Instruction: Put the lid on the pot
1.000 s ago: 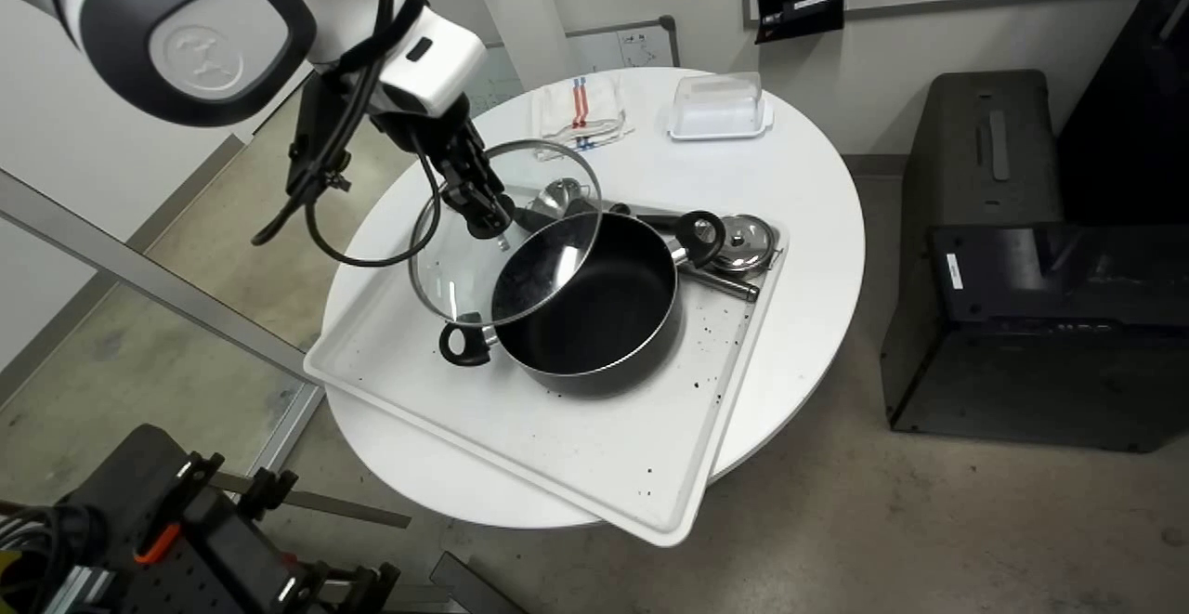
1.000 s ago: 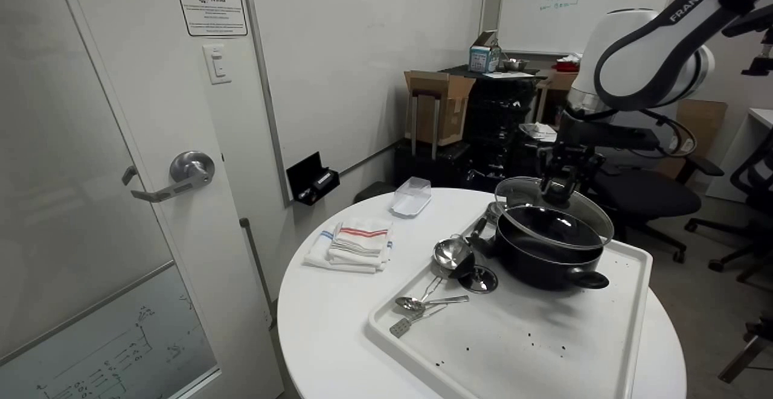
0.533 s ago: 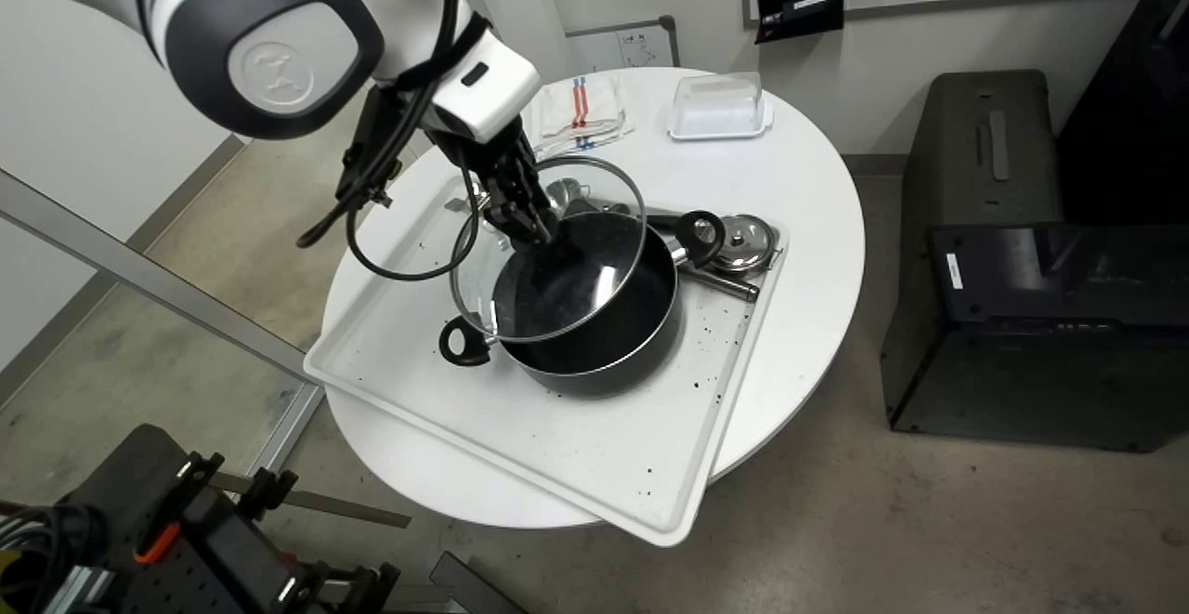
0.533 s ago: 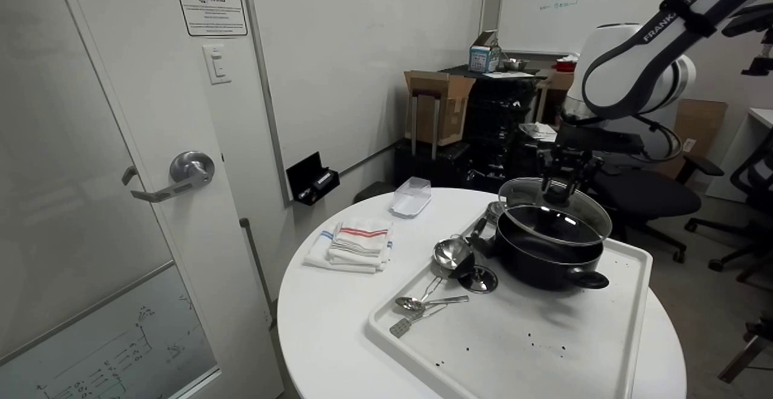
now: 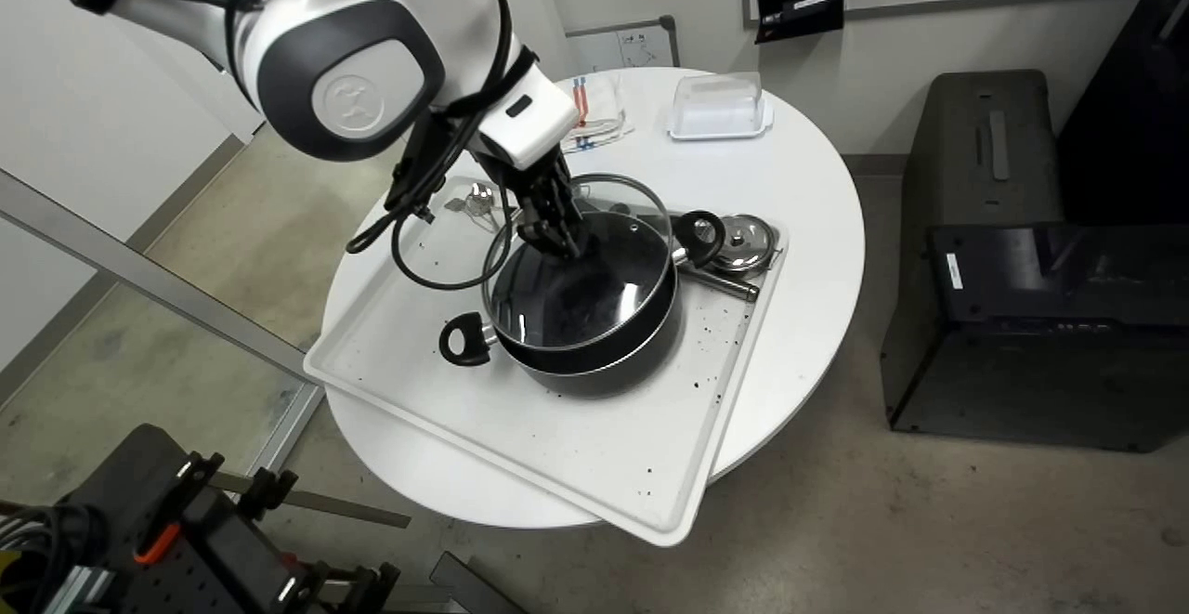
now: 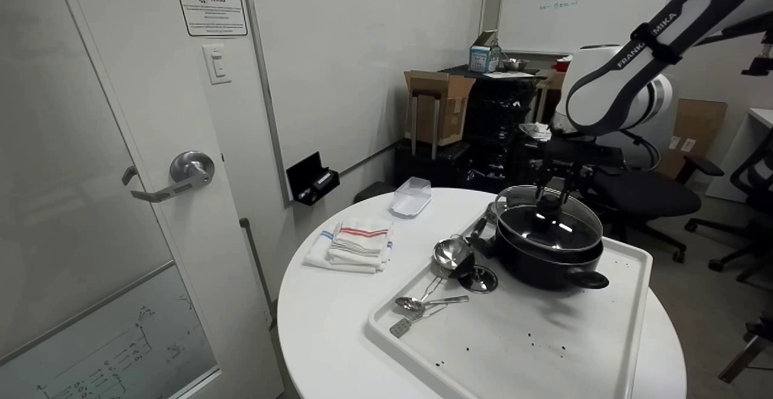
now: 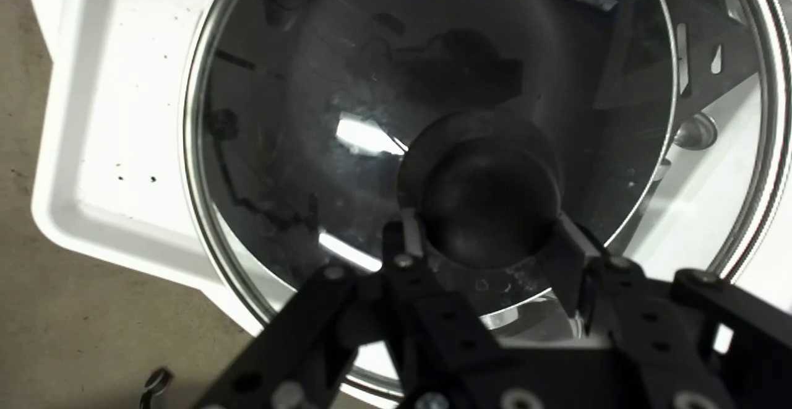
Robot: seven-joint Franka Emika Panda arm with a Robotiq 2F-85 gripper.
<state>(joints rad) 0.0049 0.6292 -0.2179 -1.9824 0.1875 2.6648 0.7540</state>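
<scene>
Gripper (image 7: pixel 495 234) clamped on black knob (image 7: pixel 489 202) of lid (image 6: pixel 543 231), fingers (image 7: pixel 413 236) parted by knob's width. Lid is over pot (image 6: pixel 543 271), looks off-centre in wrist view; can't tell if they touch. Pot stands on tray (image 5: pixel 557 451), near metal utensils (image 6: pixel 409 304).

The table (image 6: pixel 326 338) was round and white, and a large off-white rectangular tray (image 5: pixel 557 447) with a raised rim covered much of its top, two of the tray's corners jutting out past the curved edge. On the bare surface beside the tray lay a stack of folded white cloths (image 6: pixel 359 245) — striped in red and in blue — and near them, yet apart, stood a little dish (image 5: pixel 720 112) with a see-through cover and a white base. Cloths and dish both sat apart from the tray.
</scene>
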